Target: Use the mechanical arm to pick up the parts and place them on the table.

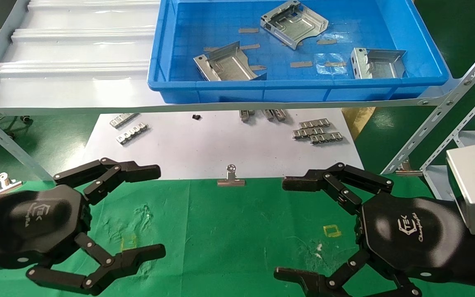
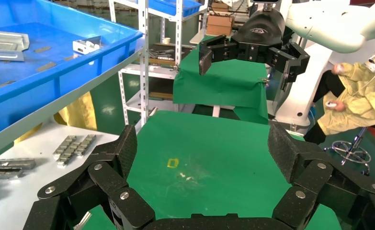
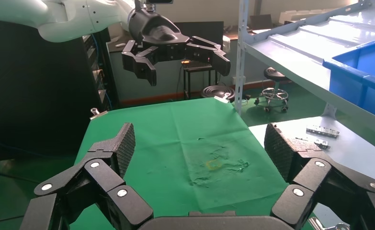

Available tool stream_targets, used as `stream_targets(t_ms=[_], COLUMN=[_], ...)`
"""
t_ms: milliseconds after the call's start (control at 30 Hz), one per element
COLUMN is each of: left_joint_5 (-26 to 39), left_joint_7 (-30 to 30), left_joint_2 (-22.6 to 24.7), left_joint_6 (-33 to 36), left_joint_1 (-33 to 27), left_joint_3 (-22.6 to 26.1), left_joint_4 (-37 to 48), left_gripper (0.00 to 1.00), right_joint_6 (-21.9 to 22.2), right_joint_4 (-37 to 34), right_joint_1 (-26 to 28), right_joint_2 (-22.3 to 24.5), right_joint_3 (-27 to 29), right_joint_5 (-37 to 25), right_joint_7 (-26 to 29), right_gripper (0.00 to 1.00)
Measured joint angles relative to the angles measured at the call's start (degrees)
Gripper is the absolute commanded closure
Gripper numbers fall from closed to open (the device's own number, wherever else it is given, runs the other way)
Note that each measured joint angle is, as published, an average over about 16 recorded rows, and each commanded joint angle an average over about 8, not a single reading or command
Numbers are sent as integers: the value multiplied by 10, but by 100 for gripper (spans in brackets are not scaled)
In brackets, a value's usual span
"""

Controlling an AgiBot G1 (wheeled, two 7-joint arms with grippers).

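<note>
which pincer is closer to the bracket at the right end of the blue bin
Right. The right pincer hangs open over the green table below the bracket; the left pincer, also open, sits across the table, farther off.

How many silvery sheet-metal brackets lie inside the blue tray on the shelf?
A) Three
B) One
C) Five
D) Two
A: the head view shows three brackets in the blue tray: one at the far middle, one at the near left and one at the near right.
</note>
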Motion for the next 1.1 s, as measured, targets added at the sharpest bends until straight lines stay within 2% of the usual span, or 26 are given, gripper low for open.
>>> stream_targets(t_ms=[133,400,1100], left_joint_5=[0,0,0], left_joint_7=[0,0,0], left_joint_2=[0,0,0], left_joint_6=[0,0,0], left_joint_1=[0,0,0], left_joint_3=[0,0,0], left_joint_4=[0,0,0], left_gripper=[2,100,100], right_joint_6=[0,0,0], right_joint_4=[0,0,0], right_joint_1=[0,0,0], right_joint_2=[0,0,0], right_joint_3=[0,0,0], right_joint_5=[0,0,0], right_joint_7=[0,0,0], right_gripper=[0,0,0])
